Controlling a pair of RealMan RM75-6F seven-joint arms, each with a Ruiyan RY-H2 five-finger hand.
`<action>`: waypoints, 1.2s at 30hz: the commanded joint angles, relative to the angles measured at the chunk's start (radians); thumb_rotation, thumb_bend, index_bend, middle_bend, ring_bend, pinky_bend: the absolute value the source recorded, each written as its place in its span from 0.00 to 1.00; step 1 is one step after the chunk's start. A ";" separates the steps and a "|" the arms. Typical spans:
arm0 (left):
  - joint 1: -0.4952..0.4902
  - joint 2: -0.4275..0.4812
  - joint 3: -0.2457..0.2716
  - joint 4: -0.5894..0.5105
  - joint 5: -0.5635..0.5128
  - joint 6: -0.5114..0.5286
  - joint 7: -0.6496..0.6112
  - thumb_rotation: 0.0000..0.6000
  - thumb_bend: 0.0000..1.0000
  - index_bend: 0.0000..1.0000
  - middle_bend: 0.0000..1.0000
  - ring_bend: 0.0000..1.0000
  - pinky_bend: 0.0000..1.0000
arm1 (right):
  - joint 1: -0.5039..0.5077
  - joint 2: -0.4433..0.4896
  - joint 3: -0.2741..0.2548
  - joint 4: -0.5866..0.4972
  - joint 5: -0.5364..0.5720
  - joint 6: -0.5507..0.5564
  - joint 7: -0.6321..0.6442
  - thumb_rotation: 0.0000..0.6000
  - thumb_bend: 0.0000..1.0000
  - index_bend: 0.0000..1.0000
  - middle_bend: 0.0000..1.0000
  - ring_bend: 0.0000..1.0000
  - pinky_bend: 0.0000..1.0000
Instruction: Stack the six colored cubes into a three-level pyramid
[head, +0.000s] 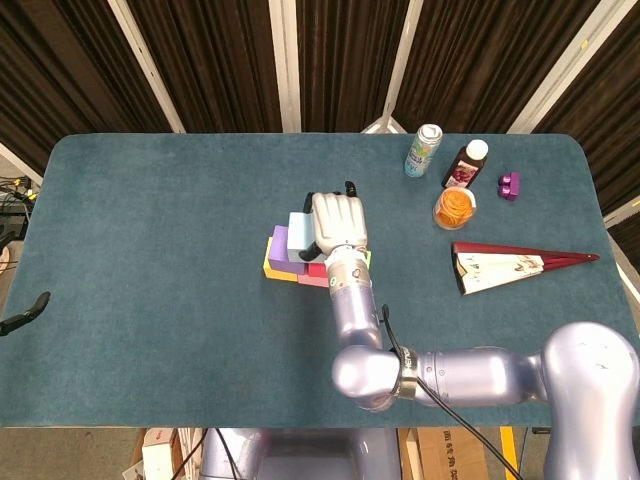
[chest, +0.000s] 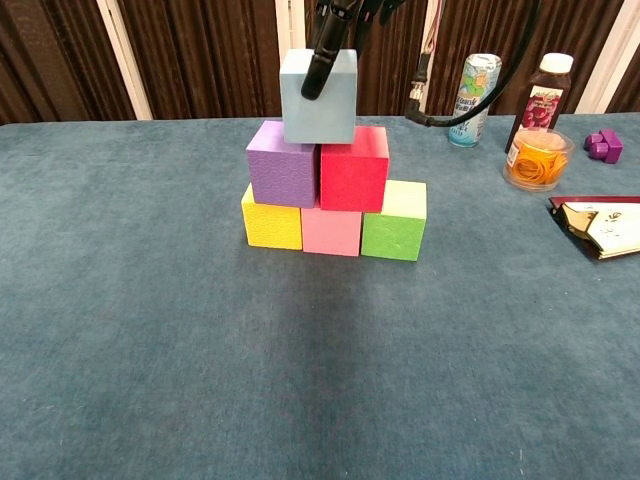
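- I have five cubes in place: yellow cube (chest: 271, 217), pink cube (chest: 332, 231) and green cube (chest: 393, 229) at the bottom, purple cube (chest: 284, 163) and red cube (chest: 353, 168) on them.
- My right hand (head: 337, 222) clamps the light blue cube (chest: 318, 98) at the top, over the seam; I think it only needs lowering a little and letting go.
- At 2 o'clock on the desk (head: 150, 250), a clear cup (chest: 538, 160) holds orange rubber bands.
- My left hand is at the left edge of the desk.

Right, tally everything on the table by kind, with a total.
Cubes: 6 (light blue cube, purple cube, red cube, yellow cube, pink cube, green cube)
Can: 1
Bottle: 1
Jar of orange rubber bands: 1
Small purple block: 1
Folded fan: 1
Total: 11
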 joint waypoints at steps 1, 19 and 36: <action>0.000 0.000 0.000 -0.001 -0.001 -0.001 0.001 1.00 0.27 0.12 0.07 0.00 0.00 | -0.003 -0.003 0.001 0.005 -0.002 -0.004 0.000 1.00 0.16 0.47 0.43 0.28 0.00; 0.001 0.001 -0.004 -0.004 -0.005 -0.003 0.002 1.00 0.27 0.12 0.07 0.00 0.00 | -0.018 -0.017 0.012 0.014 -0.017 -0.014 -0.014 1.00 0.16 0.47 0.40 0.28 0.00; 0.004 0.002 -0.007 -0.006 -0.008 0.000 0.002 1.00 0.27 0.12 0.07 0.00 0.00 | -0.026 -0.030 0.016 0.023 -0.023 -0.019 -0.019 1.00 0.16 0.47 0.37 0.27 0.00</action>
